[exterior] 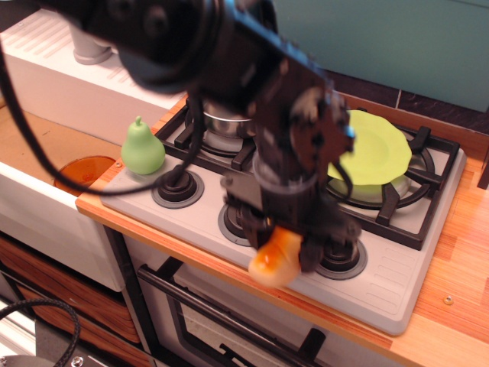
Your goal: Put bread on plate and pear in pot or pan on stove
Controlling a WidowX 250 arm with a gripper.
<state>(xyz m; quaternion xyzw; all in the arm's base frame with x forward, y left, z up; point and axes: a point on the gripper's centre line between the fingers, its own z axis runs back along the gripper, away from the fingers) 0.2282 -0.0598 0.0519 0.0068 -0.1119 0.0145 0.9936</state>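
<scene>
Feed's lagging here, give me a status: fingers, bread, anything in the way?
Gripper shut on bread, at the stove's front edge. Plate bare on right burner. Pear at stove's left corner. Arm hides most of the pot.
</scene>
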